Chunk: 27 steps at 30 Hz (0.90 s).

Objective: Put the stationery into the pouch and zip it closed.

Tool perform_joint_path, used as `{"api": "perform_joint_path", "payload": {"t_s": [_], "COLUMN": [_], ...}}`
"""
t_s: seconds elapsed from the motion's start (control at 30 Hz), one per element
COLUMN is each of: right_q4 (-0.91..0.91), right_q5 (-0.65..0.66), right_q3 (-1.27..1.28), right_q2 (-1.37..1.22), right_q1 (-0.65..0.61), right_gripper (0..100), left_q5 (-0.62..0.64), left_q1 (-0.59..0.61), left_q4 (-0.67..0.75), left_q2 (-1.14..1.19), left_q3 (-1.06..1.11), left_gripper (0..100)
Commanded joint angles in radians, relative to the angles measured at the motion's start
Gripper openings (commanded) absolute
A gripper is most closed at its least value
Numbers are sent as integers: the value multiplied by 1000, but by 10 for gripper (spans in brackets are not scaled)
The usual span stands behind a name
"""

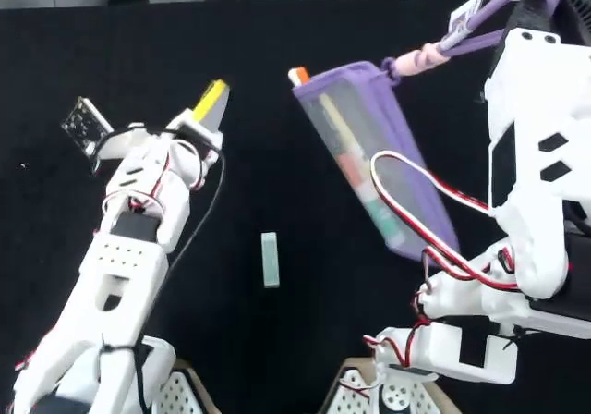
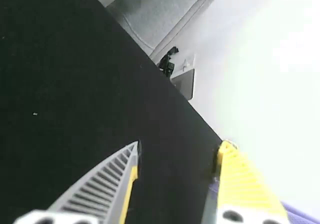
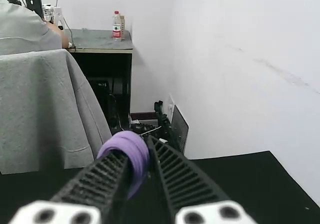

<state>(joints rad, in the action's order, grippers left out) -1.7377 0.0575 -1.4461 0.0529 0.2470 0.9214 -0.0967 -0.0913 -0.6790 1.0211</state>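
Note:
A translucent purple pouch (image 1: 383, 160) hangs tilted above the black table (image 1: 277, 340), with pens inside and an orange tip (image 1: 297, 75) poking out of its open upper end. Its purple strap (image 1: 503, 7) runs up to the top right, where my right gripper (image 3: 136, 149) is shut on the strap (image 3: 131, 156). My left gripper (image 1: 212, 102) is to the left of the pouch's open end. Its yellow-lined fingers stand open with nothing between them (image 2: 180, 146), and a bit of the purple pouch (image 2: 302, 211) shows beside one finger. A pale green eraser-like block (image 1: 270, 259) lies on the table between the arms.
The right arm's red and white cable (image 1: 434, 192) loops in front of the pouch's lower half. The table's far edge (image 1: 277, 3) runs along the back, with a white wall beyond.

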Motion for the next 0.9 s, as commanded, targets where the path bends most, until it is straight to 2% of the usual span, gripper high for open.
{"api": "perform_joint_path", "payload": {"t_s": [0.0, 0.3, 0.53, 0.67, 0.87], "right_q4": [-28, -29, -21, -21, -21], "right_q5": [11, 37, 48, 44, 46], "right_q3": [10, 65, 257, 295, 323], "right_q2": [82, 154, 251, 266, 268], "right_q1": [11, 5, 3, 3, -31], "right_gripper": [11, 11, 11, 11, 11], "left_q5": [-2, -3, -3, -3, -3], "left_q1": [-38, -127, -130, -134, -177], "left_q4": [84, 84, 83, 80, -40], "left_q2": [175, 572, 571, 493, 279], "left_q3": [-94, -384, -438, -418, -401], "left_gripper": [254, 252, 249, 249, 249]}}
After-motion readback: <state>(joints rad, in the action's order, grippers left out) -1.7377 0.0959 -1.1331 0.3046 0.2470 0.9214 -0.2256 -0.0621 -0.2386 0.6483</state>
